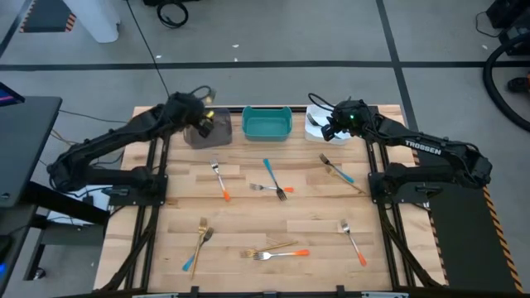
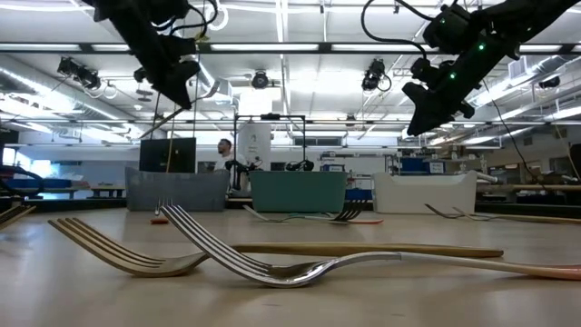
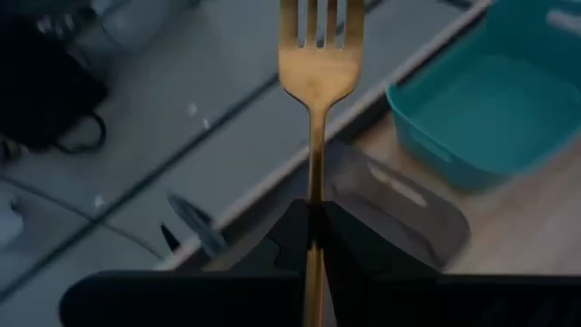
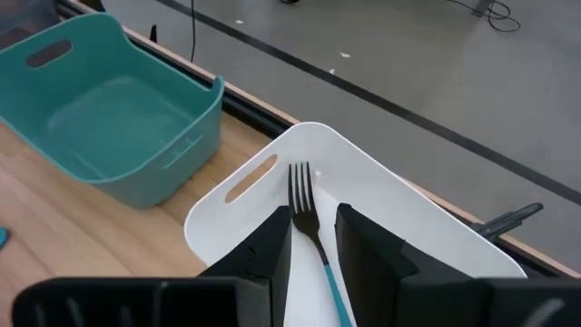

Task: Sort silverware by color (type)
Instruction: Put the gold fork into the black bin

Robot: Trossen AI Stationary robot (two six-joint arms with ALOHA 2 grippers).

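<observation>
- Silverware lies scattered across the wooden table [image 1: 273, 223] in gold, orange-handled and teal-handled pieces; one more is off the table in the left gripper
- The left gripper [image 3: 313, 218] hangs over the brown bin [image 1: 207, 130] at the back left, its fingers clamped on the stem of a gold fork [image 3: 317, 73] with the tines pointing away from the wrist
- The right gripper [image 4: 314, 238] hangs over the white bin [image 4: 272, 168] at the back right; a teal-handled fork [image 4: 309, 216] lies in the bin below its empty fingers
- The teal bin [image 1: 267, 122] between them looks empty
- Risk on the left: the fork is gripped low on a slim stem, so it could pivot and tip out over the bin's rim on release
- Risk on the right: a teal-handled piece lying in the white bin while the teal bin sits empty may confuse the colour grouping
- Several table pieces cross or touch, such as the pair near the front [image 1: 273, 251], so a later pick could drag a neighbour along
</observation>
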